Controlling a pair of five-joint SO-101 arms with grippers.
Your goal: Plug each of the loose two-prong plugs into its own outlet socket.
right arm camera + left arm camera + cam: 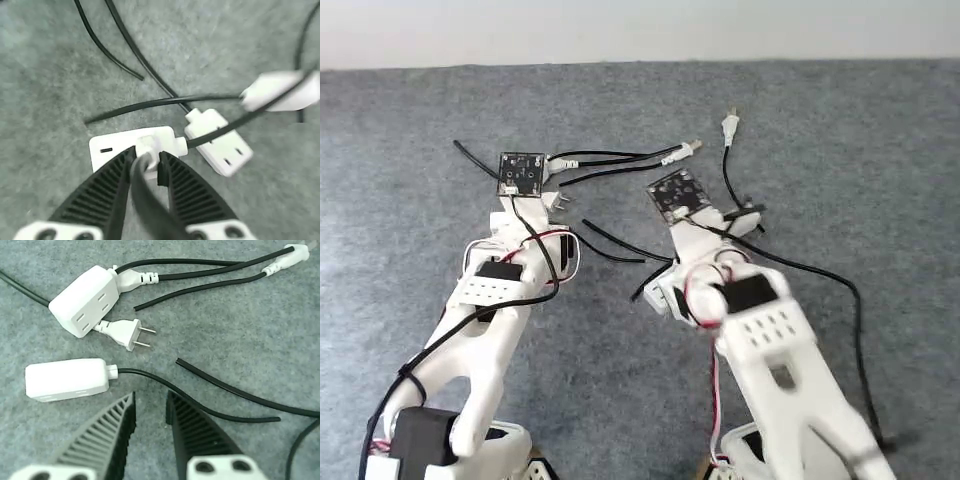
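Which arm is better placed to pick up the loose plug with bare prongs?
Left. The left gripper, open and empty, hangs close to the loose plug, while the right gripper is shut on a second plug at a socket block.

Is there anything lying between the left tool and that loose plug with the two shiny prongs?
Yes. A black cord running from the nearer white outlet block lies across the path between the left tool and the loose two-prong plug. Nothing else lies between them.
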